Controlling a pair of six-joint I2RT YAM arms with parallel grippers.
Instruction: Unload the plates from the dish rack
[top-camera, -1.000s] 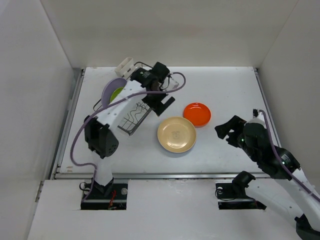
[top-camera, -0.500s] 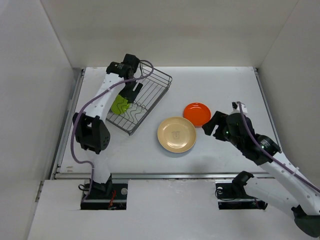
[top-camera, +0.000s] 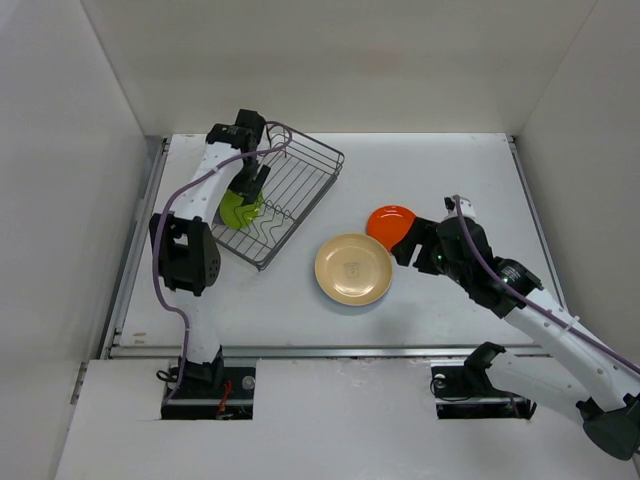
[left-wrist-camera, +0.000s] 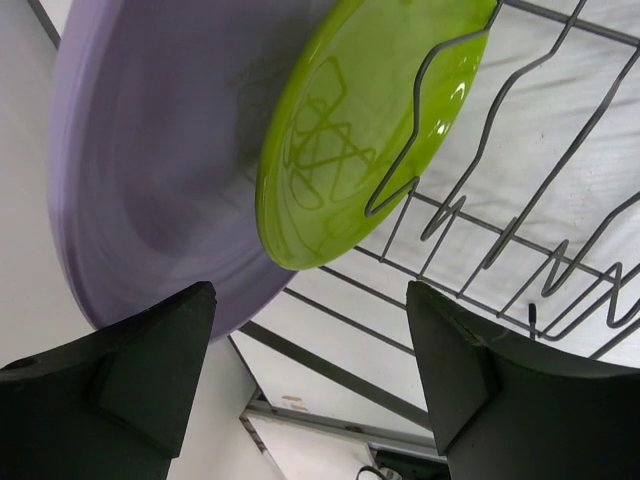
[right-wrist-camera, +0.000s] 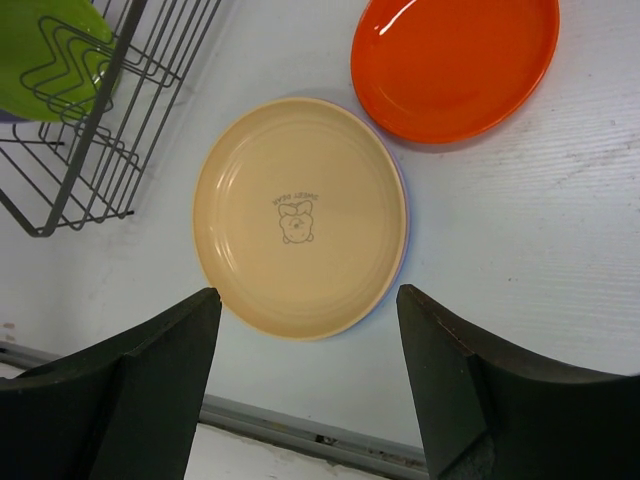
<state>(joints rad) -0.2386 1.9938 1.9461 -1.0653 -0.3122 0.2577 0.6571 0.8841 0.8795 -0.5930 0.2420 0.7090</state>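
The dish rack (top-camera: 300, 185) lies at the back left. A lime green plate (top-camera: 238, 208) stands at its left end. In the left wrist view, the green plate (left-wrist-camera: 350, 140) leans on a lavender plate (left-wrist-camera: 150, 170) behind the rack wires (left-wrist-camera: 520, 250). My left gripper (top-camera: 252, 183) hovers over them, open and empty (left-wrist-camera: 310, 390). A tan-yellow plate (top-camera: 353, 268) and a red-orange plate (top-camera: 392, 225) lie flat on the table. My right gripper (top-camera: 408, 246) is open and empty above the tan plate (right-wrist-camera: 300, 215), beside the red-orange plate (right-wrist-camera: 455, 65).
A thin bluish edge (right-wrist-camera: 403, 235) shows under the tan plate's right rim. The rack's near corner (right-wrist-camera: 60, 200) and the green plate (right-wrist-camera: 40, 50) show in the right wrist view. White walls enclose the table (top-camera: 460, 170) on three sides. The cutlery holder is hidden.
My left gripper moved from the rack's right side to its left end, over the green plate; the rack stayed in place. My right arm swung left to the tan and red-orange plates.
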